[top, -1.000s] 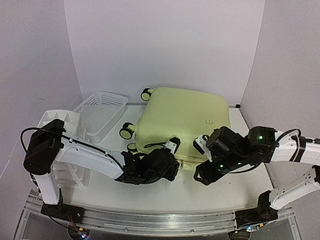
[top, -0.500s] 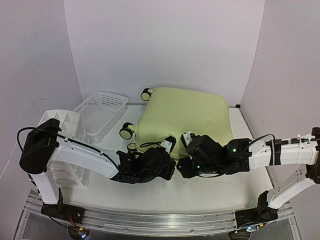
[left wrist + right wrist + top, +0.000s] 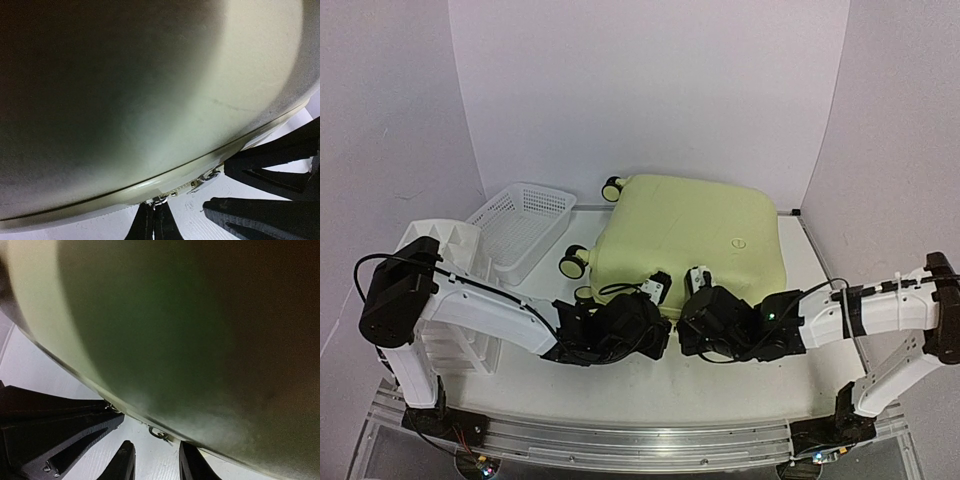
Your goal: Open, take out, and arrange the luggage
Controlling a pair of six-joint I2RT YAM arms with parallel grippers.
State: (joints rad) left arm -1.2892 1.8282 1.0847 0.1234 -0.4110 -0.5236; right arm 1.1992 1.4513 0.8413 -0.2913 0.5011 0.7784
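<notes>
The two arms are bolted at the near edge of the desk (image 3: 620,395). Both are reached inward, so that the pincers are brought just beside each other, low over the desk, at the near side of the luggage (image 3: 690,235).

The left pincer (image 3: 154,212) is pressed together, with its tips set against a small metal pull (image 3: 159,200) on the seam. Whether the pull is pinched cannot be told.

The right pincer (image 3: 156,447) is spread, and a metal ring (image 3: 159,432) on the seam is seen just beyond the gap between its fingers.

To the left an organiser (image 3: 445,240) is stood, partly hidden by the left arm.

The luggage is laid flat and closed in the middle of the desk. Its seam is run along the near side and its wheels (image 3: 573,262) are turned to the left.

Farther left, near the wheels, a white basket (image 3: 525,225) is placed beside the organiser.
</notes>
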